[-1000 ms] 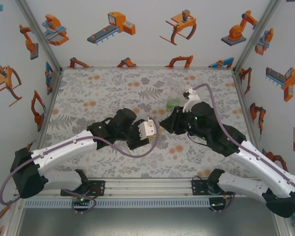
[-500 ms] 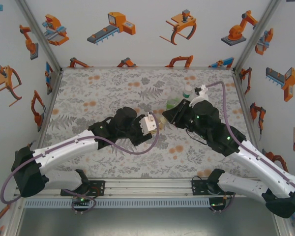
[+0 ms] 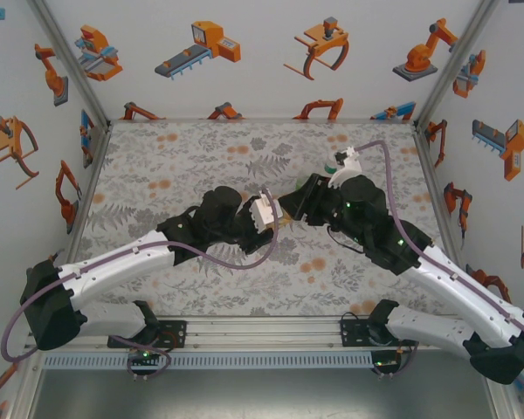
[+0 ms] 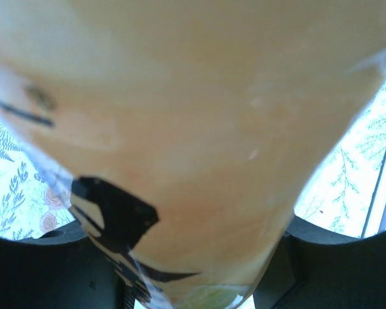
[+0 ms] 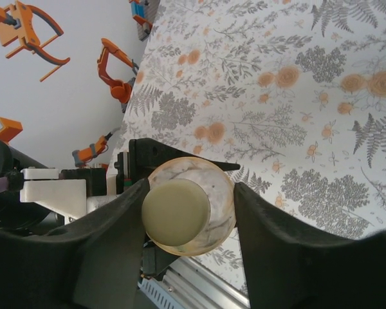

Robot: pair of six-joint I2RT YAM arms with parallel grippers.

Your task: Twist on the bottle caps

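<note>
Top external view: over the middle of the table (image 3: 157, 157) my two arms meet nose to nose, with the left gripper (image 3: 276, 215) and the right gripper (image 3: 299, 199) almost touching. The left one is clenched on the amber bottle (image 4: 193, 129), whose body is wedged between the two dark fingers in the left wrist view. Its base is held clear of the table.

Right wrist view looks down onto the bottle's top. The pale cap (image 5: 175, 212) sits on the mouth between my right fingers (image 5: 103, 244). They are released, one at the cap's rim and the other standing off it.

I judge this a re-grip between turns. To do it well I would centre the jaws on the cap, close evenly and twist about the neck's axis. I would also hold the left grip firm so the bottle cannot spin.
</note>
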